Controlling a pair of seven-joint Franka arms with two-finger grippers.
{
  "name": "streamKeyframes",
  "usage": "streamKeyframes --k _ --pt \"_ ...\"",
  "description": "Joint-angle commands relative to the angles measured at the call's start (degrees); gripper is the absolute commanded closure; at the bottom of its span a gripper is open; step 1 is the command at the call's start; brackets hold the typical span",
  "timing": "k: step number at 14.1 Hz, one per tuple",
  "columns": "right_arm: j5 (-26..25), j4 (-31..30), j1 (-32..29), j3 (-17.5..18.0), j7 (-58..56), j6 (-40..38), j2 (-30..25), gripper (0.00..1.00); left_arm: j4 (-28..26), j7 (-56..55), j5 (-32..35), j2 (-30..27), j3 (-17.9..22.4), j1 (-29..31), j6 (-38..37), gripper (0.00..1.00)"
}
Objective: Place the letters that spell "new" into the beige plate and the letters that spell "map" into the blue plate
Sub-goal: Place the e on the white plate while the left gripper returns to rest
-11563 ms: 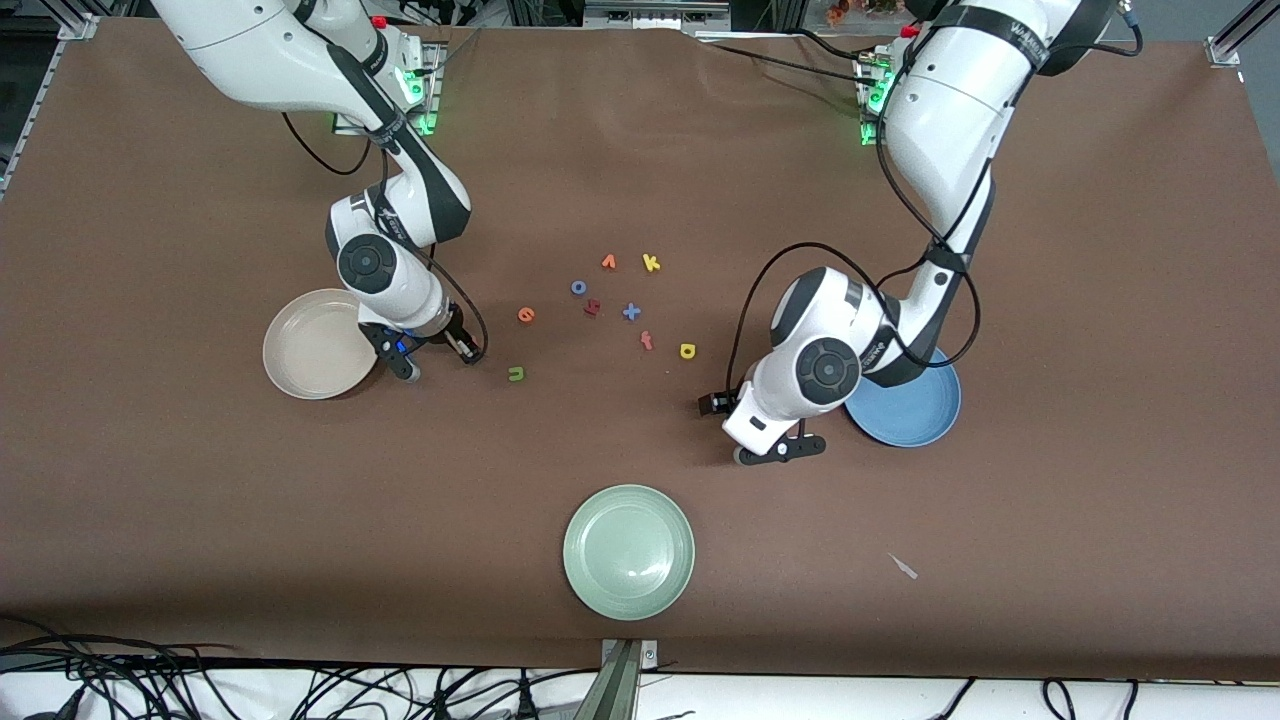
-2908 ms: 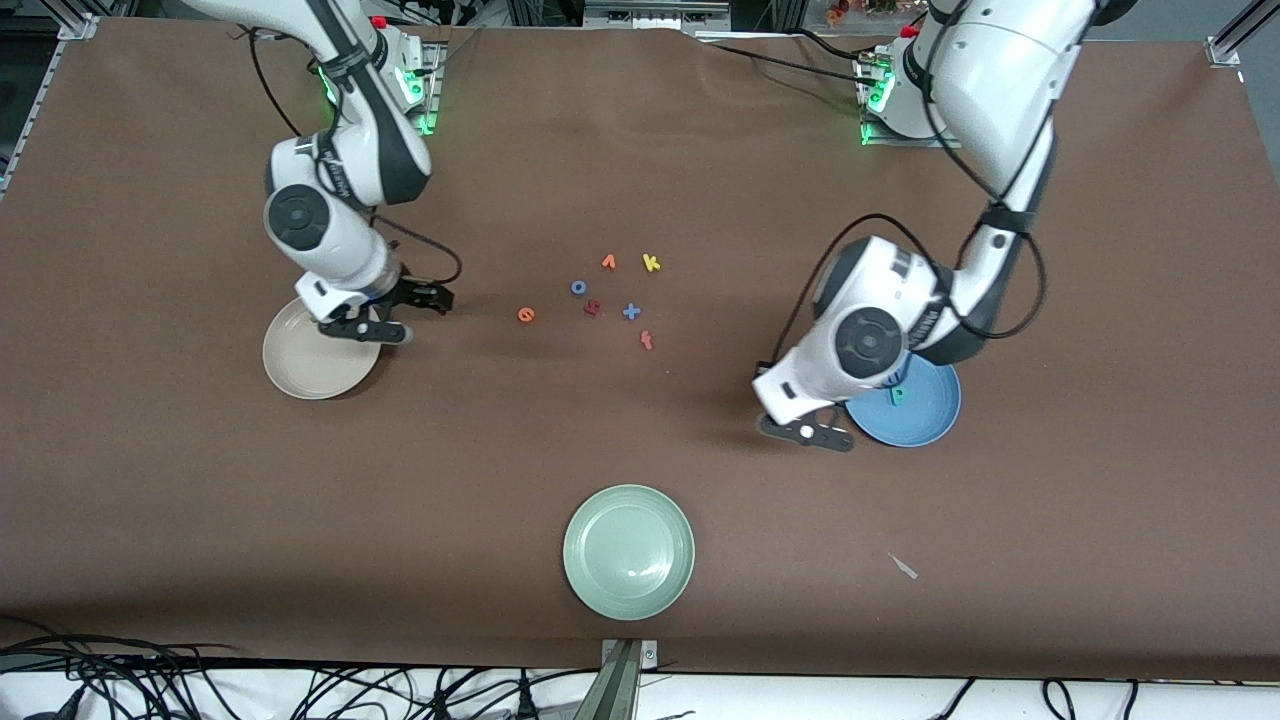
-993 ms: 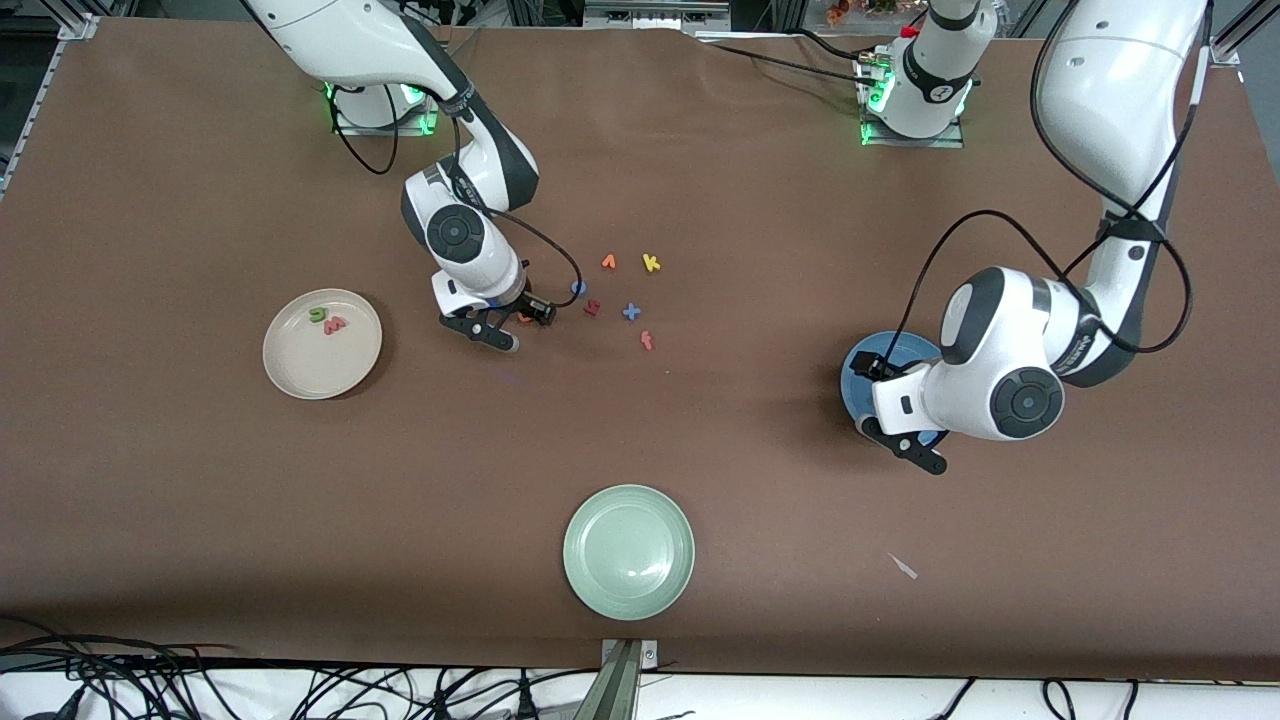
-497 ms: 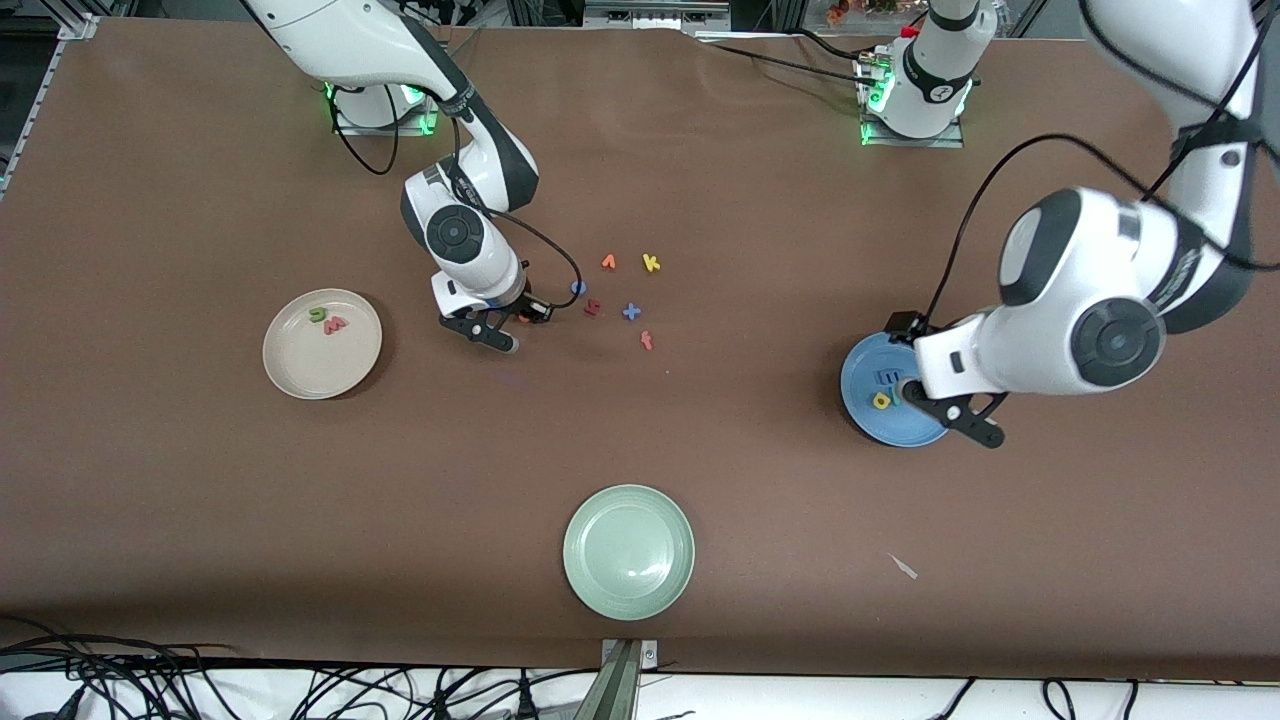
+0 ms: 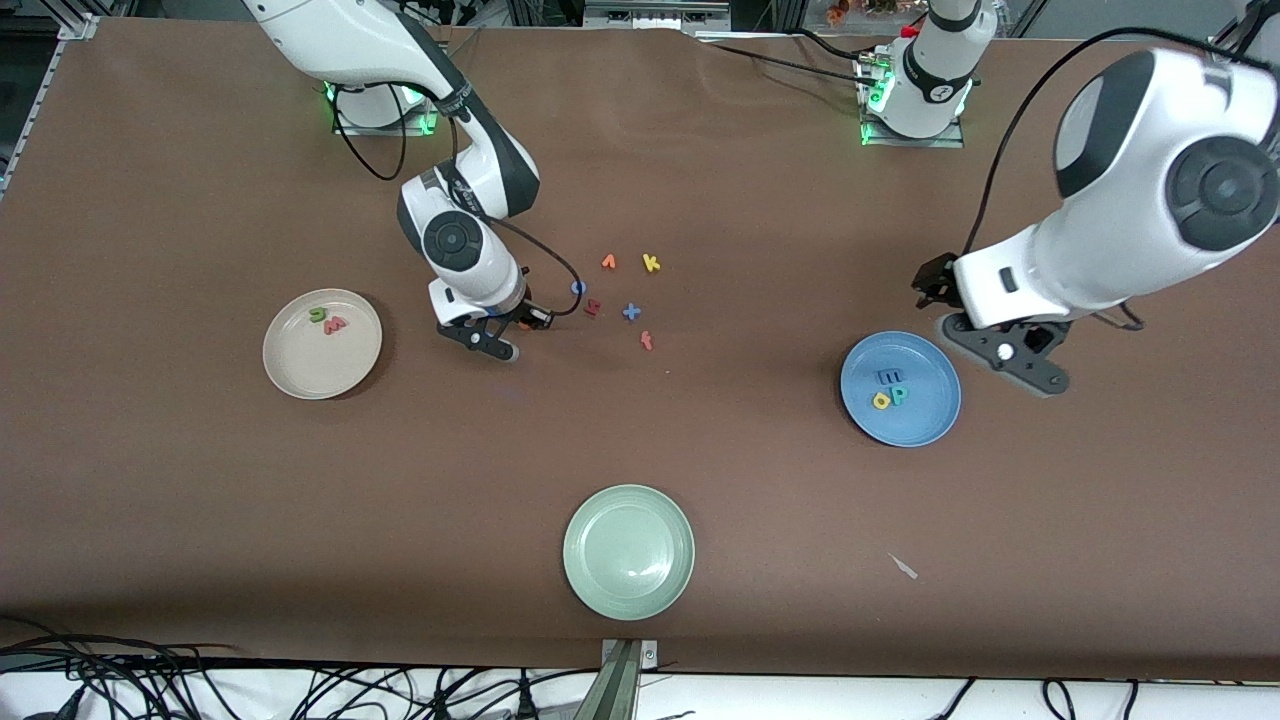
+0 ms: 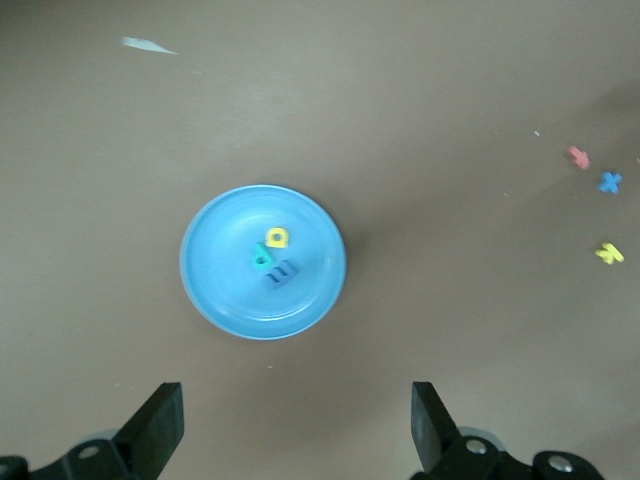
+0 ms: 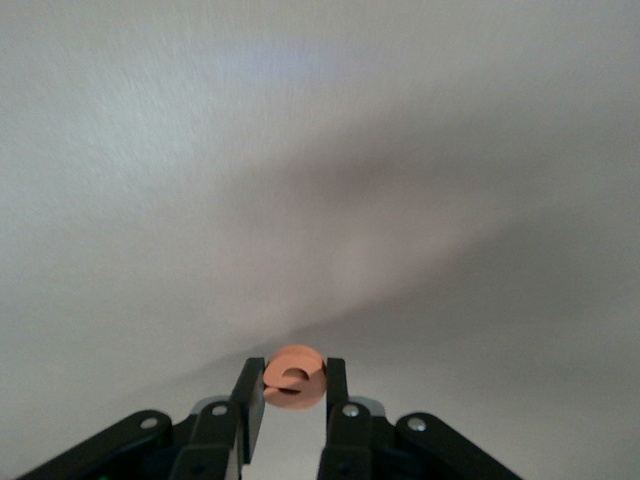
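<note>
The beige plate holds the green n and the salmon-red w. My right gripper is low over the table beside the loose letters. In the right wrist view it is shut on the orange e, gripped between both fingers. The blue plate carries the dark blue m, yellow a and teal p. My left gripper hangs high above the table by that plate's rim. Its wrist view shows it open and empty, with the blue plate below.
Loose letters lie mid-table: orange v, yellow k, blue o, a dark red piece, a blue cross, red f. A pale green plate sits near the front edge, with a white scrap nearby.
My right gripper has shut on the orange e. My left arm has risen off the blue plate and swung toward its own end of the table, uncovering the three letters in it.
</note>
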Motion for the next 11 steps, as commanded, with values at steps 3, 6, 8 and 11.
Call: streamKeyframes --k 3,6,8,11 --pt "-0.79 2.36 -0.36 -6.01 -15.32 -9.43 -3.73 0.99 -1.4 -0.55 0.84 -4.55 4.32 -0.54 0.08 0.0" --pt "-0.7 0.6 -0.36 -10.23 -23.96 -11.9 -6.1 0.99 -7.08 -4.66 1.1 -8.92 6.6 -2.99 4.89 0.0" --pt "-0.7 -1.85 -0.36 -14.19 -31.33 -12.26 -7.51 0.99 -15.95 -7.41 1.28 -14.63 6.87 -1.43 10.52 0.0" --pt "-0.7 -5.29 -0.36 -19.29 -40.74 -11.55 -9.62 0.99 -21.09 -7.07 0.84 -19.14 6.79 2.7 13.71 0.0"
